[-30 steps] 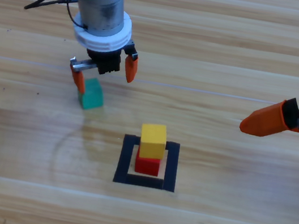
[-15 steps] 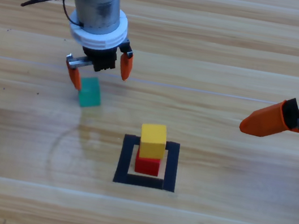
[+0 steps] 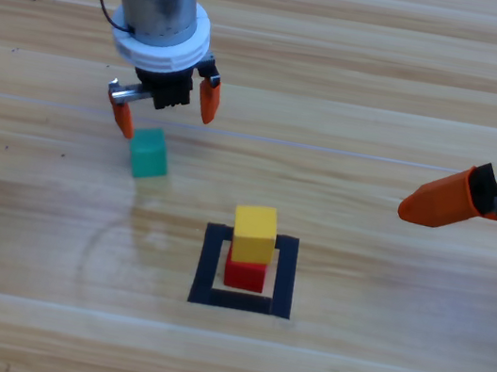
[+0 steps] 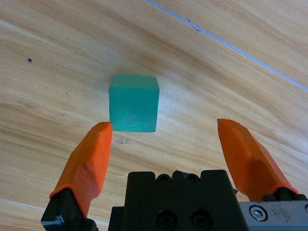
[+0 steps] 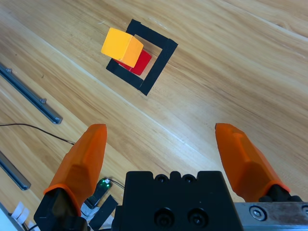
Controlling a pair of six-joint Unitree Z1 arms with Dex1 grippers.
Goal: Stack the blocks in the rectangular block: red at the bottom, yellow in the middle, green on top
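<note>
Two stacked; green cube [image 3: 149, 152] beside left hand [image 3: 165, 105]

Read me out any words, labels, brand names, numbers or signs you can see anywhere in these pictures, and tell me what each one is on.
None: no readable text shows in any view.
The green cube, yellow cube, red cube and black tape square are plain.
The left gripper and right gripper show no label.

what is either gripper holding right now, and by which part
Nothing is held. The left gripper hangs open above the green cube, which sits free on the table. The right gripper waits open at the right edge.
</note>
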